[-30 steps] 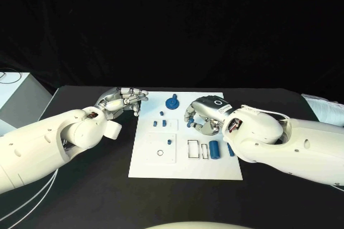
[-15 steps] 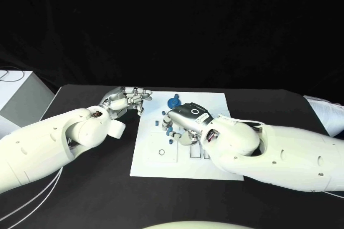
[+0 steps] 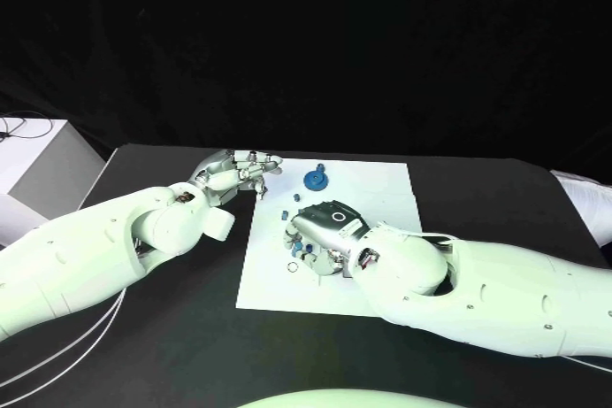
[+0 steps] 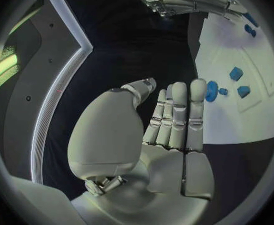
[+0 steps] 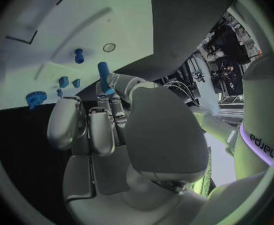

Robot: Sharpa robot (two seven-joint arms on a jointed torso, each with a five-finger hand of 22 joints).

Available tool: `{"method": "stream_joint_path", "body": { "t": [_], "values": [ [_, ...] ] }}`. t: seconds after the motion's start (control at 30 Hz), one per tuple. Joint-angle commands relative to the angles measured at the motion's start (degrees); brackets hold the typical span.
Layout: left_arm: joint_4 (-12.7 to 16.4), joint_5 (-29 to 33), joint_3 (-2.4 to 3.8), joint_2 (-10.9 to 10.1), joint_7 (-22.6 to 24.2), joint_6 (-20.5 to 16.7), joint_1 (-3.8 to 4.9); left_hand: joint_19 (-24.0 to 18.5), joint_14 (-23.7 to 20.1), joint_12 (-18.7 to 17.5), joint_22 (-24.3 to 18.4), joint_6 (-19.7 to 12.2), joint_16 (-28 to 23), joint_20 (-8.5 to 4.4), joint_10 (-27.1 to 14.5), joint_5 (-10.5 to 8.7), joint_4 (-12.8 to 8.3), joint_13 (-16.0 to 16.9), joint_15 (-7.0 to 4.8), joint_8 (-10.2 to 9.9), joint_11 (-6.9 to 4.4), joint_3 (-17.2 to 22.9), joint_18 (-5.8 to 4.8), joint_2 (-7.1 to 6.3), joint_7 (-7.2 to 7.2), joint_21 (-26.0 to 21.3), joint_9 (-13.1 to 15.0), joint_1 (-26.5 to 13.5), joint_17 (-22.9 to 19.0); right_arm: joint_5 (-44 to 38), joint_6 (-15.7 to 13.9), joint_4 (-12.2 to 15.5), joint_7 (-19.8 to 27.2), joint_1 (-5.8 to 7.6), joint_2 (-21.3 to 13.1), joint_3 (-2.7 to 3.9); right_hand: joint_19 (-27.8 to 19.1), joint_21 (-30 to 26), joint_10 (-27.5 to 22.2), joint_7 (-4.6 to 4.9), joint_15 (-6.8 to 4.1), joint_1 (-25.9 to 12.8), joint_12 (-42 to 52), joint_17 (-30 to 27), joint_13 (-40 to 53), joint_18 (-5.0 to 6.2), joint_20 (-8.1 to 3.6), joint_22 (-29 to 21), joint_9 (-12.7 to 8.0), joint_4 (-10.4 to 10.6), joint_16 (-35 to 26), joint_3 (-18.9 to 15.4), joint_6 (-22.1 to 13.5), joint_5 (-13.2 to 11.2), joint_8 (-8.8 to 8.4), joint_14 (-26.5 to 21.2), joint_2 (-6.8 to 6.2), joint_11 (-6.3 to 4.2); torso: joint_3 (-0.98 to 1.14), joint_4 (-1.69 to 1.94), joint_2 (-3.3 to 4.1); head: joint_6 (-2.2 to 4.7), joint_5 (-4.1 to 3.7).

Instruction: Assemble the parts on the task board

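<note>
The white task board [image 3: 383,191] lies mid-table. My right hand [image 3: 319,234] hovers over its middle and pinches a blue cylinder [image 5: 104,78] between thumb and fingers. Beyond the cylinder the board [image 5: 81,15] shows a round hole [image 5: 109,47], a blue peg [image 5: 79,55] and a rectangular slot [image 5: 21,35]. A blue gear [image 3: 315,176] sits at the board's far edge, with small blue parts [image 3: 292,198] nearer. My left hand [image 3: 242,173] hangs at the board's far left corner; its fingers [image 4: 177,115] are straight, side by side, and hold nothing.
A white box [image 3: 38,173] stands at the table's left edge. My right forearm [image 3: 485,284] covers the board's near right part. Black table [image 3: 166,337] lies in front of the board and to its left.
My right hand has moved left and nearer, from the board's right side to its middle, carrying the blue cylinder. My left hand has hardly moved.
</note>
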Motion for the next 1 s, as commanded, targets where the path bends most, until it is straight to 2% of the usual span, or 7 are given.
{"method": "stream_joint_path", "body": {
  "t": [0.03, 0.4, 0.63, 1.0],
  "values": [
    [0.01, 1.16, 0.06, 0.21, 0.15, 1.06, 0.00, 0.01, 0.28, -0.19, 0.00, -0.16, -0.29, 0.08, -0.34, -0.12, -0.05, -0.02, 0.05, -0.13, -0.10, -0.31, -0.07, 0.28, 0.02, -0.26, 0.03, 0.26, 0.05, -1.09, 0.35, -0.57, -0.23, -0.35, 0.38, -0.10, -0.11, 0.13, 5.51, 0.16, -0.35, 0.19, 0.02, 0.04, 1.68, -1.11, -0.38, -0.02, 0.06, -0.33, 0.13, 0.04, 0.07, 0.34, 0.32, 0.55, 0.65, -4.62, 0.14, -0.05, 0.01, -0.27, 0.29],
    [-0.16, 1.59, 0.06, 0.44, -0.02, 1.20, 0.00, 0.05, 0.28, -0.21, 0.04, -0.23, -0.31, 0.08, -0.39, -0.12, 0.01, -0.03, 0.06, -0.16, -0.08, -0.35, -0.09, 0.30, 0.04, -0.24, 0.02, 0.24, 0.08, -1.49, 0.85, -1.48, -0.32, -1.09, 1.28, -0.44, -0.13, 0.09, 5.51, 0.20, -0.34, 0.10, -0.03, -0.11, 1.69, -1.10, -0.37, -0.05, 0.08, -0.37, 0.07, 0.06, 0.04, 0.42, 0.31, 0.52, 0.64, -4.59, 0.12, -0.10, -0.04, -0.68, 0.71],
    [-0.22, 1.61, 0.06, 0.50, -0.07, 1.23, 0.00, 0.02, 0.29, -0.21, -0.02, -0.24, -0.32, 0.08, -0.41, -0.10, 0.03, -0.02, 0.07, -0.16, -0.08, -0.35, -0.07, 0.35, 0.03, -0.29, 0.03, 0.26, 0.10, -1.50, 1.09, -1.92, -0.24, -1.47, 1.68, -0.58, -0.16, 0.06, 5.54, 0.26, -0.29, -0.21, -0.14, -0.06, 1.73, -1.09, -0.35, -0.06, 0.14, -0.45, 0.08, 0.04, 0.01, 0.61, 0.33, 0.52, 0.56, -4.55, 0.09, -0.01, -0.02, -0.85, 0.91],
    [-0.30, 0.99, 0.06, 0.35, -0.09, 1.15, 0.00, 0.02, 0.29, -0.21, -0.02, -0.24, -0.32, 0.08, -0.41, -0.10, 0.03, -0.02, 0.07, -0.16, -0.08, -0.35, -0.07, 0.35, 0.03, -0.29, 0.03, 0.26, 0.10, -1.49, 1.72, -1.59, -0.22, -1.96, 1.77, -0.69, -0.15, 0.11, 5.57, 0.25, -0.28, -0.36, -0.18, -0.08, 1.75, -1.11, -0.34, 0.01, 0.18, -0.51, 0.07, 0.01, 0.03, 0.67, 0.35, 0.52, 0.49, -4.55, 0.07, -0.07, -0.02, -1.21, 1.33]
  ]
}}
